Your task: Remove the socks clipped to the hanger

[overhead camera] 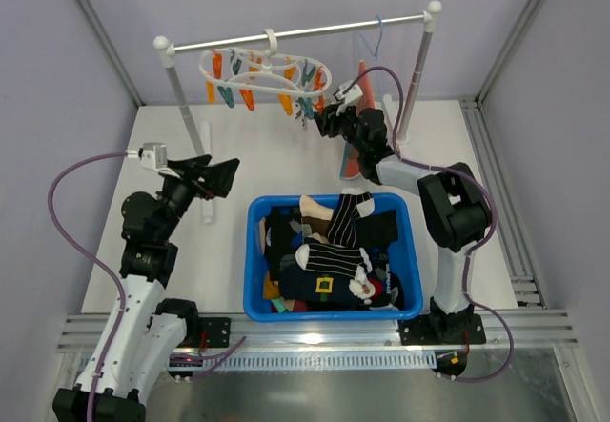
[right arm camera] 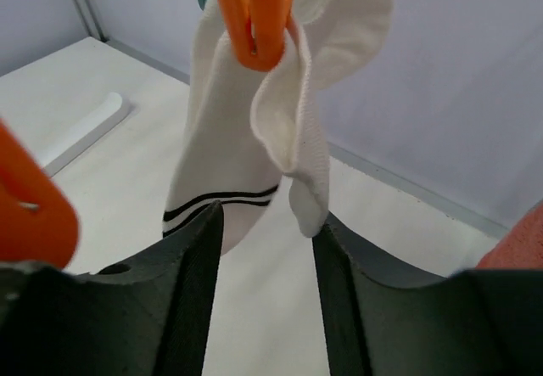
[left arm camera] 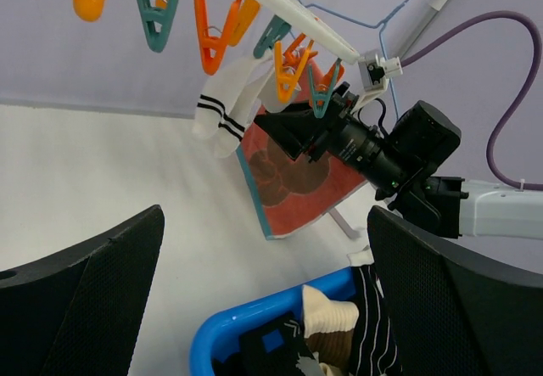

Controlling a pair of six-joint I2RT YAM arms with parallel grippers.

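Blue bin (overhead camera: 254,251) holds a heap of socks (overhead camera: 329,262). One white sock (right arm camera: 225,155) hangs from an orange peg (right arm camera: 253,11) of the hanger (overhead camera: 250,76), long axis vertical, striped end down, between unclosed fingers of the right gripper (right arm camera: 267,223); left gripper (left arm camera: 267,223) wide open, empty

Just above the dark grey fingers (right arm camera: 191,308) of the right gripper (right arm camera: 267,219): a white sock (right arm camera: 246,138) with two thin black stripes, under an orange peg (right arm camera: 252,11). Beyond the left gripper (left arm camera: 265,223), with its black mesh-patterned fingers (left arm camera: 85,300): an orange cloth (left arm camera: 293,181) with a brown print and teal edge, and a blue basket (left arm camera: 221,333).
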